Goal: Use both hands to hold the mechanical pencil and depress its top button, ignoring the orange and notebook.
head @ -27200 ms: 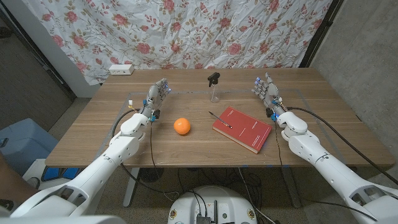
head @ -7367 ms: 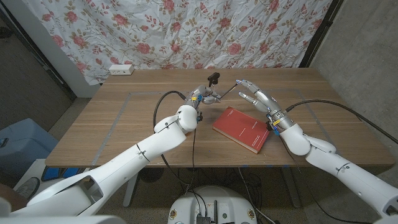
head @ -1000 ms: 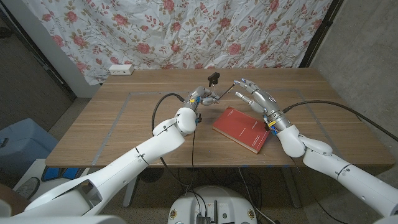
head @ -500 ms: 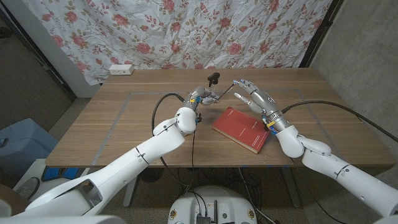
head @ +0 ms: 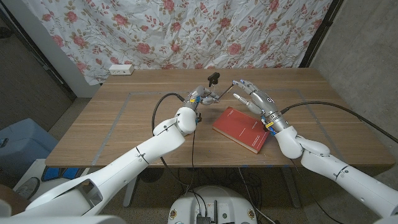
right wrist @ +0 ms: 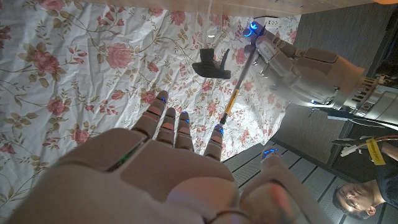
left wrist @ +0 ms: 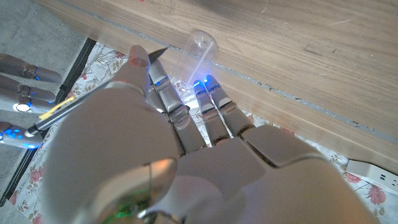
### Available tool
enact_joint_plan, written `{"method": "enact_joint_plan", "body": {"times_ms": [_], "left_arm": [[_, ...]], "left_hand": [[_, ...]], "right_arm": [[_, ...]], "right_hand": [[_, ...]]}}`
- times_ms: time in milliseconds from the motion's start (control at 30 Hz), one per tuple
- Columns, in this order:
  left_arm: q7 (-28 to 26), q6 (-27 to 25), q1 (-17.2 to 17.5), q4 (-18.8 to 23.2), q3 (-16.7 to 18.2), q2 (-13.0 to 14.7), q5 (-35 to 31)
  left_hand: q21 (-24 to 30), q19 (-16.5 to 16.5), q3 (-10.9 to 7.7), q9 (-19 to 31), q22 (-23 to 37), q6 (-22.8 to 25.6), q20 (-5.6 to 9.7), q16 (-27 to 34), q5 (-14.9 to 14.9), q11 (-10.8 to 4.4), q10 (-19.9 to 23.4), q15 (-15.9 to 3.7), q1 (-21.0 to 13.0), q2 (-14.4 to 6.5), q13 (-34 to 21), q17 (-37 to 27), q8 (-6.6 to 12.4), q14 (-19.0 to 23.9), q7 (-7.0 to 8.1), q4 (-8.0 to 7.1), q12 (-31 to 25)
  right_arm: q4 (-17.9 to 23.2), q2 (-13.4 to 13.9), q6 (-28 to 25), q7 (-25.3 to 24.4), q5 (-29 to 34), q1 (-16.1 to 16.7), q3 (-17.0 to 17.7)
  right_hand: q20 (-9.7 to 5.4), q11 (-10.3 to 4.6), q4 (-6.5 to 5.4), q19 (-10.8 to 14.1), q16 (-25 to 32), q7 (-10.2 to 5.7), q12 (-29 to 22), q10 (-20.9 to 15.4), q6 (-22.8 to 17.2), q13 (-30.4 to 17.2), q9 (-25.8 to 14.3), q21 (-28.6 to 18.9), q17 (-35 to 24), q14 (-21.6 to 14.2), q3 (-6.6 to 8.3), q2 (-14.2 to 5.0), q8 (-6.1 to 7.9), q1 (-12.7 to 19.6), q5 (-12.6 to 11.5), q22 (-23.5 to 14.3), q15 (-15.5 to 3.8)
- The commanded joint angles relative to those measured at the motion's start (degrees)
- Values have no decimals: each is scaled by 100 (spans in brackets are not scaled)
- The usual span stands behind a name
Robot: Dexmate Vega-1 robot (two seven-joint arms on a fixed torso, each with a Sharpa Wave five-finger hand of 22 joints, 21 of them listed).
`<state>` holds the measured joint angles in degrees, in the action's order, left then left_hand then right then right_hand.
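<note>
The left hand (head: 200,96) holds the pencil (head: 225,92) above the table (head: 124,124), gripping it near its lower end so that the shaft slants up toward the right hand (head: 252,94). In the right wrist view the pencil (right wrist: 237,84) shows a yellow band near its free end and runs from the left hand (right wrist: 292,62) down toward the right hand's fingertips (right wrist: 217,132), which stand just beside its top. From these pictures I cannot tell whether a fingertip touches the button. The right hand's fingers are spread and grip nothing.

Against the start, the left hand has come from the table's left side to the middle, the right hand has come in from the right, and the pencil has left the notebook (head: 242,129), where it lay. The orange seen then is hidden now. Over the last second little has changed: the right hand has eased slightly toward the pencil's top, and the left hand keeps its grip.

The spray bottle (head: 213,78) stands just behind the left hand. A person (right wrist: 357,199) shows at the edge of the right wrist view.
</note>
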<state>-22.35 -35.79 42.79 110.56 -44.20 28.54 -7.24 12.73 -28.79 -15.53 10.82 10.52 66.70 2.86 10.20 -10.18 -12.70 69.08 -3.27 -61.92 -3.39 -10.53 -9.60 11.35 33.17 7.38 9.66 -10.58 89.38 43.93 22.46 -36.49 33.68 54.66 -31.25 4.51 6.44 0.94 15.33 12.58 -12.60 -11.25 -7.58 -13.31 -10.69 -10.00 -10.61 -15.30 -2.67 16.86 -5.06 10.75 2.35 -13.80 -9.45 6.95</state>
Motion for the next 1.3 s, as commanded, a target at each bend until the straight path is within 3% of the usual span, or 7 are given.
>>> {"method": "enact_joint_plan", "body": {"times_ms": [33,1300], "left_arm": [[18,22,10,24,10,14,-3],[10,72,36,-9,26,20,13]], "left_hand": [[31,17,-8,8,23,18,603,-8,-35,-8,52,-909,-14,-58,-15,2,34,31,-12,-17,-34],[34,18,-3,8,23,14,610,-11,-36,-9,40,-909,-20,-59,-14,4,34,37,-10,-15,-30]], "right_arm": [[108,63,-167,63,82,15,-59],[49,22,-4,113,-230,4,-34]], "right_hand": [[-8,-4,-22,13,25,4,-10,-38,-70,-9,-25,-16,-35,3,23,-45,41,-22,-28,-12,-9],[-7,-29,-62,20,29,2,-1,-22,-127,-10,-24,-16,-47,-1,23,-31,35,-46,-37,-12,-17]]}}
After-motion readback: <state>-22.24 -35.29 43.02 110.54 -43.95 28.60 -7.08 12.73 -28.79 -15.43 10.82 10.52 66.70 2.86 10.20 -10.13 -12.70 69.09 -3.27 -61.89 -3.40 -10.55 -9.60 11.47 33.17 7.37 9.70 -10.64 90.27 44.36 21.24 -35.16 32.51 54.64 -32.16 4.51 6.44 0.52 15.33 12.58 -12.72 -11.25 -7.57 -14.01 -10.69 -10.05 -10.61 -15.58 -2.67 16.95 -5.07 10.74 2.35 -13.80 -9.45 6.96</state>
